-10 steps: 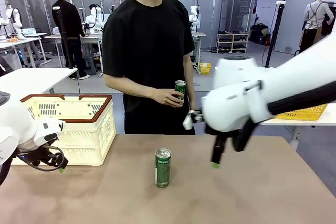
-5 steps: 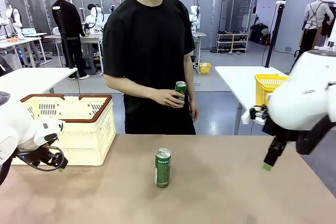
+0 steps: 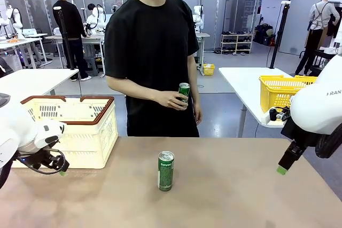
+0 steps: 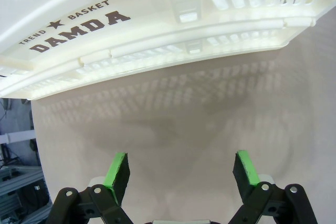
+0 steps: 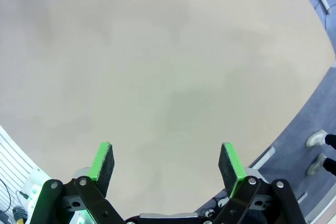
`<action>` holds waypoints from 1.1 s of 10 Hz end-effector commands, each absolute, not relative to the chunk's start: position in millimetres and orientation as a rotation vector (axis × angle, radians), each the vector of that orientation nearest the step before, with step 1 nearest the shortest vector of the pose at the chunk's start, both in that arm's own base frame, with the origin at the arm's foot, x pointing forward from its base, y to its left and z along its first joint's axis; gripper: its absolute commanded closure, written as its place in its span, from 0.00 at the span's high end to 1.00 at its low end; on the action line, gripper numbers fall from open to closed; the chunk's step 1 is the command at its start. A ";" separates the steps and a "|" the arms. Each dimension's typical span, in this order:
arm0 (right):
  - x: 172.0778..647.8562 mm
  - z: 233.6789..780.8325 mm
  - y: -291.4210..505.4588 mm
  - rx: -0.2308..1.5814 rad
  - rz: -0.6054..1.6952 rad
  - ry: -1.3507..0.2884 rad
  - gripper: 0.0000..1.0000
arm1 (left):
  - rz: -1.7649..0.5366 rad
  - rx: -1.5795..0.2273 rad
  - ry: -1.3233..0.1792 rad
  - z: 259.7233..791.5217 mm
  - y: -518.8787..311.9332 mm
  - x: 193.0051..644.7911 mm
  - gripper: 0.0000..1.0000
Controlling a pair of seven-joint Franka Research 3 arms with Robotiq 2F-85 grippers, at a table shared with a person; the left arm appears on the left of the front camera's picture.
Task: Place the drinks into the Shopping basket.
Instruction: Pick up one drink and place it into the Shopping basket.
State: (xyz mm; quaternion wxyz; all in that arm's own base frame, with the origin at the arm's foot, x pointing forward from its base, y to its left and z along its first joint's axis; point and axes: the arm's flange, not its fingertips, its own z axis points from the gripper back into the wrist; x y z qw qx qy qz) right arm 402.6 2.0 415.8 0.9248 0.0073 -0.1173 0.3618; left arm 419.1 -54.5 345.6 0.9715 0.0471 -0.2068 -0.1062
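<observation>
A green can (image 3: 165,171) with silver ends stands upright in the middle of the table. The person across the table holds a second green can (image 3: 183,92) in one hand at waist height. The cream Shopping basket (image 3: 80,130) with a reddish-brown rim sits at the table's left; its "DAMDA" side (image 4: 131,30) fills the top of the left wrist view. My left gripper (image 4: 181,169) hangs open just in front of the basket, also seen as the left gripper (image 3: 57,168). My right gripper (image 5: 165,163) is open over bare table near the right edge, seen too as the right gripper (image 3: 284,167).
A yellow mesh basket (image 3: 280,92) stands on a white side table behind the right arm. The table's rounded right edge (image 5: 294,124) lies close under my right gripper, with floor and someone's shoes beyond. Bare table surrounds the standing can.
My right arm has swung from beside the standing can out to the table's right edge, staying open. The left arm, both cans and the person's hand have not moved.
</observation>
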 end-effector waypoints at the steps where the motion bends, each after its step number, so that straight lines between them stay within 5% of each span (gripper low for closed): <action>1: 401.4 415.6 2.1 0.016 0.758 -0.232 1.00 | -0.219 0.102 -0.415 345.0 -56.3 418.7 1.00; 4: 401.4 415.6 2.1 0.016 0.758 -0.232 1.00 | -0.275 -0.011 -0.444 357.4 -61.2 411.1 1.00; 11: 401.4 415.6 2.1 0.016 0.758 -0.232 1.00 | -0.592 -0.050 -0.605 487.2 -80.0 327.9 1.00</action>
